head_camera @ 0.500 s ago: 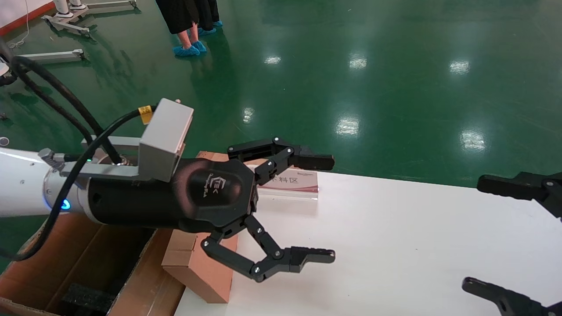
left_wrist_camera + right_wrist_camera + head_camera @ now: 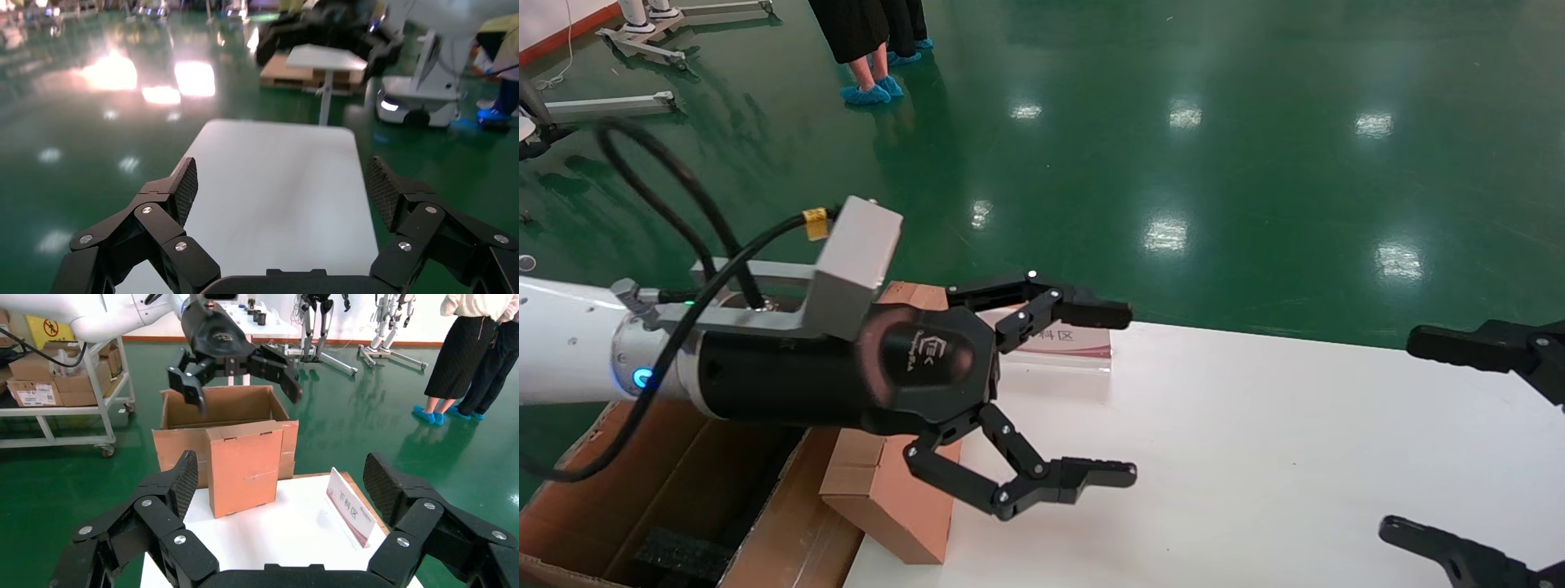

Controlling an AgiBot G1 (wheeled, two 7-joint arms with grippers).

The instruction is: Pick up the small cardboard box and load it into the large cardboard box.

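The small cardboard box stands upright on its end at the left edge of the white table, right beside the large cardboard box, whose flaps stand open on the floor. My left gripper hovers wide open above the small box and past it over the table, holding nothing. From the right wrist view the small cardboard box stands in front of the large cardboard box, with the left gripper above them. My right gripper stays open at the table's right side. The left wrist view shows bare table and the green floor beyond.
A slanted label stand sits at the table's far edge, close to the small box. People stand on the green floor beyond. A cart of cartons and robot stands are farther off.
My left arm has shifted slightly right and lower, with its cable swinging; the gripper stays open. The small box and the right gripper have not moved.
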